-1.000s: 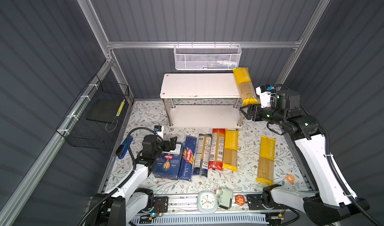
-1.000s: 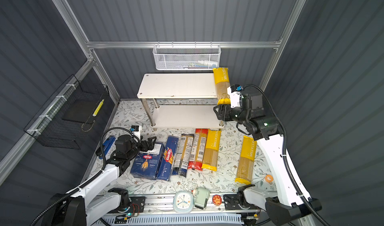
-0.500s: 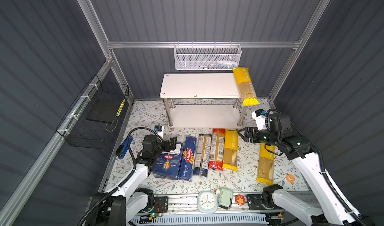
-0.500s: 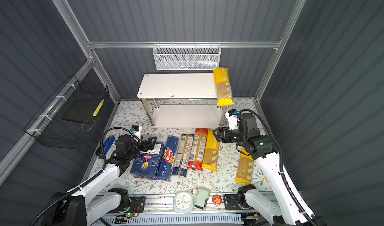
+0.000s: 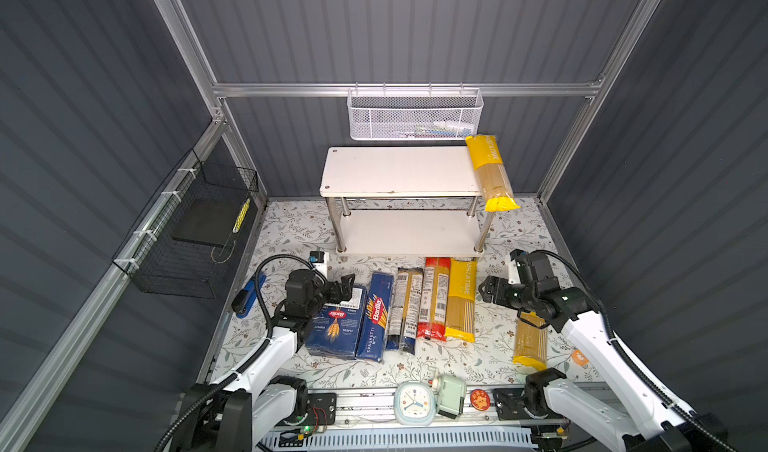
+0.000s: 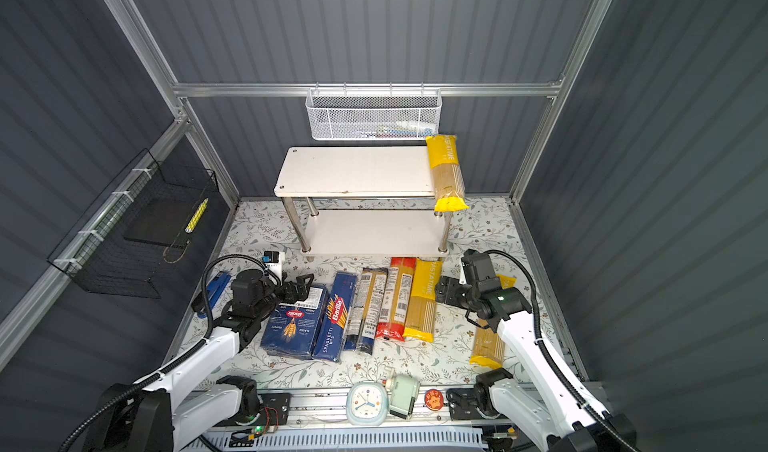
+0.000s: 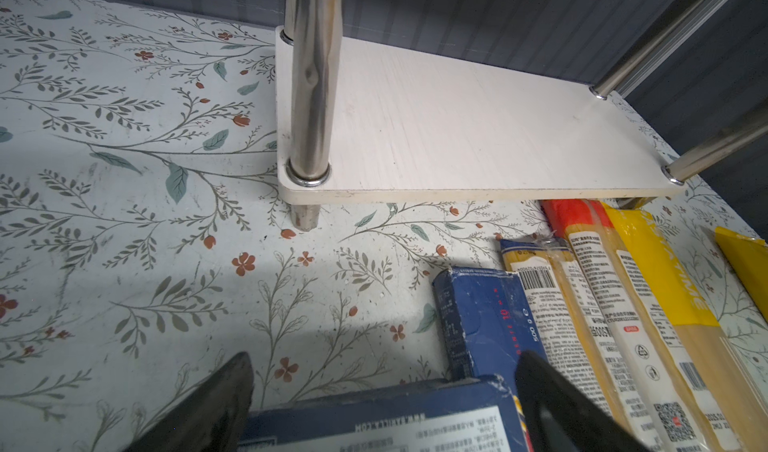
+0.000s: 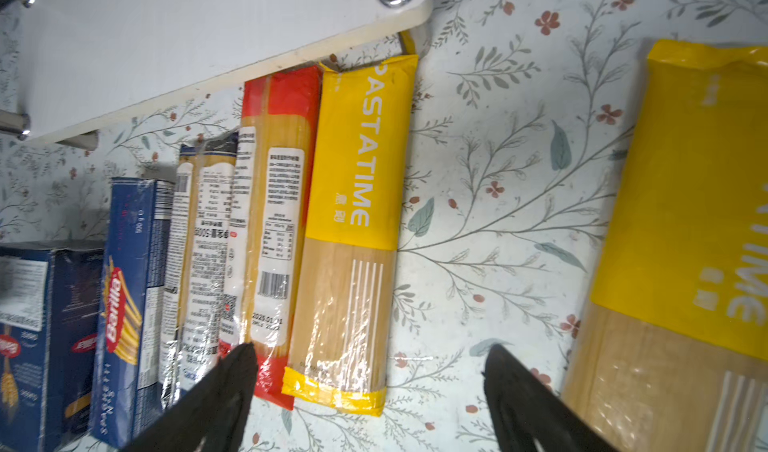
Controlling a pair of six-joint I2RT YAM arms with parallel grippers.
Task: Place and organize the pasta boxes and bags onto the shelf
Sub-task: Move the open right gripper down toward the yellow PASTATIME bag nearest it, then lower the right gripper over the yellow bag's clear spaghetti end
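The white shelf (image 5: 399,171) stands at the back with one yellow bag (image 5: 490,171) on its top board's right end, overhanging the front. In front lie the wide pasta box (image 5: 336,325), narrow box (image 5: 376,317), dark-ended clear bag (image 5: 403,304), red-ended bag (image 5: 434,300) and a yellow bag (image 5: 461,300) side by side. Another yellow bag (image 5: 530,342) lies right, partly under my right arm. My left gripper (image 7: 384,362) is open, straddling the wide box's (image 7: 374,421) far end. My right gripper (image 8: 370,350) hangs open and empty over the row's yellow bag (image 8: 357,221).
A white mesh basket (image 5: 415,115) hangs on the back wall above the shelf. A black wire basket (image 5: 191,238) hangs on the left wall. A blue tool (image 5: 247,296) lies left of my left arm. A clock (image 5: 413,402) sits at the front edge.
My right gripper let go of the yellow bag on the shelf's top board, dropped toward the floor bags and opened wider. The left arm has not moved.
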